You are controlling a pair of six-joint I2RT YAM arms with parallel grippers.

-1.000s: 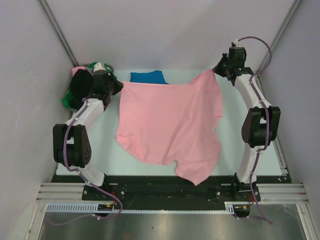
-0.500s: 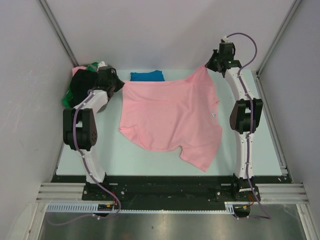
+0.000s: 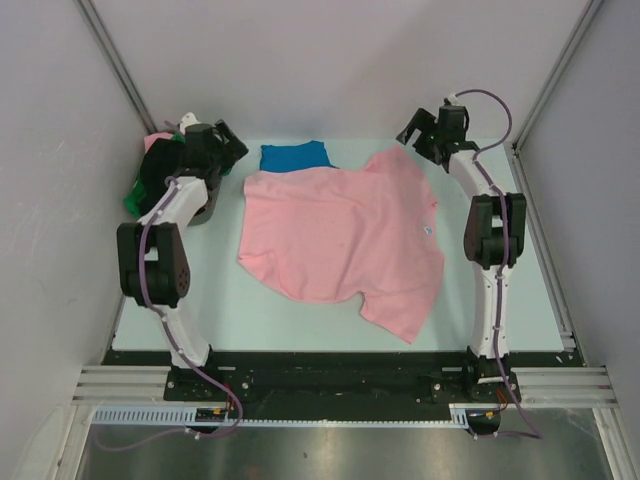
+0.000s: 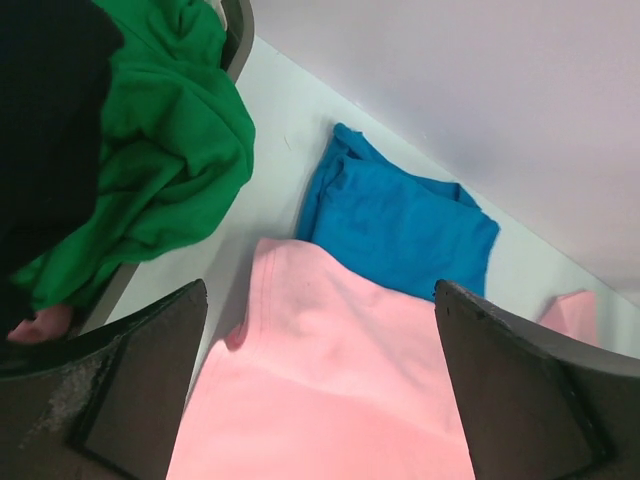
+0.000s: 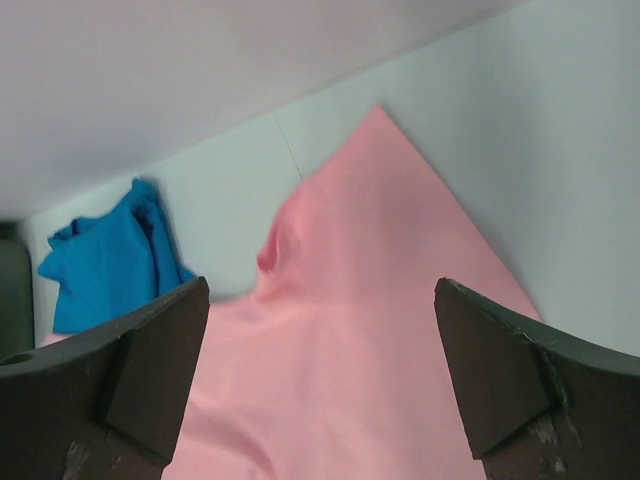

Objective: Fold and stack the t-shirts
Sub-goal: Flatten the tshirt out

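Observation:
The light pink t-shirt (image 3: 340, 235) lies spread flat across the middle of the table, loose of both grippers. A folded bright blue t-shirt (image 3: 295, 155) lies behind it at the back edge. Green (image 4: 160, 170) and black (image 4: 45, 120) t-shirts sit bunched in the grey basket at the back left. My left gripper (image 3: 228, 148) hovers open above the pink shirt's back left corner (image 4: 290, 280). My right gripper (image 3: 415, 130) hovers open above the back right corner (image 5: 385, 150). Nothing is between either pair of fingers.
The grey round basket (image 4: 238, 30) stands at the back left against the wall. Grey walls close in the table at the back and sides. Bare table (image 3: 500, 300) shows right of the pink shirt and along the left front.
Both grippers have opened and let go of the pink shirt's back corners. The shirt has dropped flat onto the table, and the left gripper has pulled back slightly toward the rear, while the right one has moved lower.

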